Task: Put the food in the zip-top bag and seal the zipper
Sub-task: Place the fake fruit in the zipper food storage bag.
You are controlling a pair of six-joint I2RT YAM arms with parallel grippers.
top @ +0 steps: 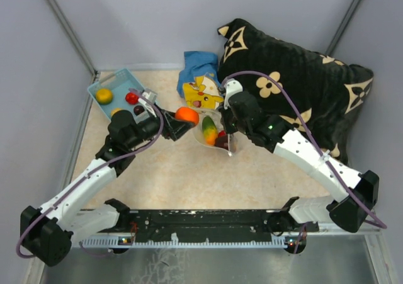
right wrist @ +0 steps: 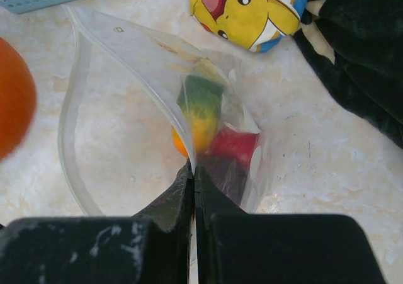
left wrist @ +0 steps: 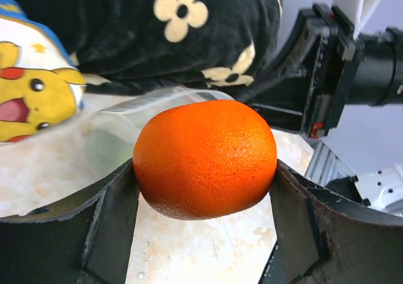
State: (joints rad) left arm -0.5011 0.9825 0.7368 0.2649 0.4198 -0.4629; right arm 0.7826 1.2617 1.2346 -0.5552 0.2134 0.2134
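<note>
Pale mottled tabletop (top: 189,183) beneath everything listed. At far right, large black cushion (top: 302,82) with cream flower motifs. At far left, light blue basket (top: 121,82) holding two yellow fruits (top: 104,96), a red fruit (top: 131,98) and a dark fruit (top: 138,110). Between basket and cushion, yellow cartoon character printed on a blue cloth (top: 198,63).

Just in front of the cloth, zip-top bag (right wrist: 126,76), clear, mouth gaping toward the left arm; zipper (right wrist: 65,126) seen as a whitish strip looping round the open mouth, not pressed shut. Right gripper (right wrist: 194,170) pinched closed on the bag's near wall, jaws meeting with the film between them.

Left gripper (left wrist: 204,170) clamped on an orange fruit (left wrist: 204,158), one finger at each side, held above the tabletop just beside the bag's mouth and outside it.

Inside the bag, near its closed end: a green-and-yellow fruit (right wrist: 201,107), a red fruit (right wrist: 234,147) and a dark purple fruit (right wrist: 223,174), touching one another.
</note>
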